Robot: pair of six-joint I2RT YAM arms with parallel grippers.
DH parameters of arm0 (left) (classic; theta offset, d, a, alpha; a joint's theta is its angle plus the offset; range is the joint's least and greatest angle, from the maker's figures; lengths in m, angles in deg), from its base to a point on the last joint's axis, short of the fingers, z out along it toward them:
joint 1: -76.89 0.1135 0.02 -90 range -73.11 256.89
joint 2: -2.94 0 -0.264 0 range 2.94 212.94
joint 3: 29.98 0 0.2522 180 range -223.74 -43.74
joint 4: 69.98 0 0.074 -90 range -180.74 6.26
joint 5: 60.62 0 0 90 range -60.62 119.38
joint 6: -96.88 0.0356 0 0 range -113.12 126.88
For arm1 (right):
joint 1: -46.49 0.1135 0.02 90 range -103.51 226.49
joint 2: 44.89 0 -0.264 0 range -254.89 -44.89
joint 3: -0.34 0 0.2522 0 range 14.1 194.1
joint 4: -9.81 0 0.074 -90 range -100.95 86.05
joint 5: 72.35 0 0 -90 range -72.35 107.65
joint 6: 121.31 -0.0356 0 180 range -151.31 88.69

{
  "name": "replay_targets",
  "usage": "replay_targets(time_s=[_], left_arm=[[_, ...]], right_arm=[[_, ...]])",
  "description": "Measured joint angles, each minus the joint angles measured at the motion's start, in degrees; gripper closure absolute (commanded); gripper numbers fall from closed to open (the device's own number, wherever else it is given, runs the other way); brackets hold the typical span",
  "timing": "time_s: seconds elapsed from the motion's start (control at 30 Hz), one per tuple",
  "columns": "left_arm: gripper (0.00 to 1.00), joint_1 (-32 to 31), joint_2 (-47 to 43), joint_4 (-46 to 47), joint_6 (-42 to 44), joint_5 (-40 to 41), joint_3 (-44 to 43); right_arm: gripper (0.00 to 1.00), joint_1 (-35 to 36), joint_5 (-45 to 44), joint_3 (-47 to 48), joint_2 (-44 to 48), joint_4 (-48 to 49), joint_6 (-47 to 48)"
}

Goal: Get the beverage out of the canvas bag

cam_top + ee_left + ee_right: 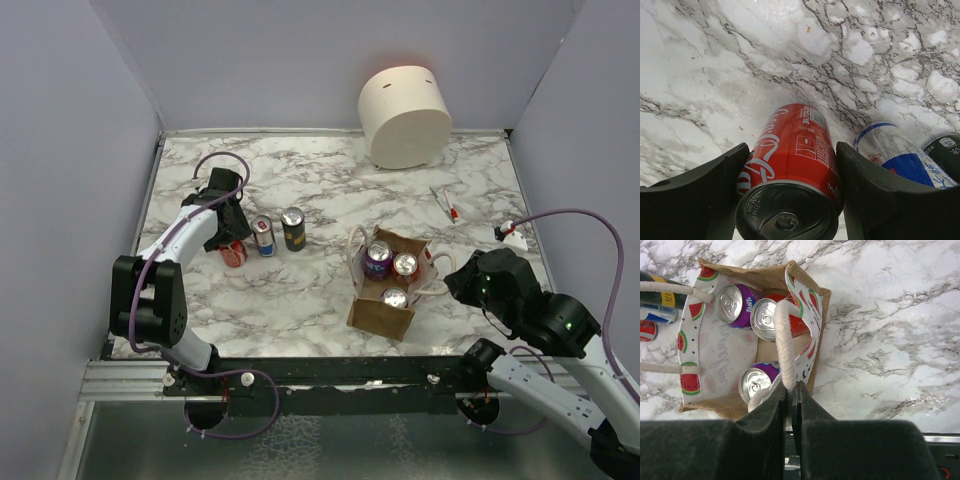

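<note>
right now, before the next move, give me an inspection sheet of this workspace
surface: marble table, no spills seen
job's things: canvas bag upright and open, holding two purple cans and a red can; red cola can, blue-and-white can and dark can stand outside, at left
clutter: cream cylinder at the back; pen and small white piece at right
grippers: left gripper closed on the red cola can; right gripper shut on the bag's rope handle
cables: left purple cable and right purple cable loop above the arms
surroundings: plain walls on three sides
</note>
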State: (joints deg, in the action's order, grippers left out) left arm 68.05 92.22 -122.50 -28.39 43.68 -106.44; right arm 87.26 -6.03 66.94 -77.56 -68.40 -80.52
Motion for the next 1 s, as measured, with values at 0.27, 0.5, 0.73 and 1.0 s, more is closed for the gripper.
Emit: replay_targets(time_s=[0.27,0.5,0.73,1.0], left_arm=[[0.34,0.0,-0.5,1.2,0.2,0.0,0.8],[0.07,0.0,-3.0,0.8,-0.4,-0.4,1.6],[0.01,0.1,-7.7,-0.4,-1.3,-1.0,-2.6],[0.01,-1.5,-13.1,-0.6,-3.3,-6.3,-9.3]], right_arm=[[0.93,0.0,0.0,0.0,0.0,0.0,0.0],[0.93,0.0,0.0,-0.1,0.1,0.0,0.0],[0.93,0.0,0.0,-0.2,-0.1,0.0,0.4],[0.93,0.0,0.1,-0.3,-0.2,0.1,0.7]])
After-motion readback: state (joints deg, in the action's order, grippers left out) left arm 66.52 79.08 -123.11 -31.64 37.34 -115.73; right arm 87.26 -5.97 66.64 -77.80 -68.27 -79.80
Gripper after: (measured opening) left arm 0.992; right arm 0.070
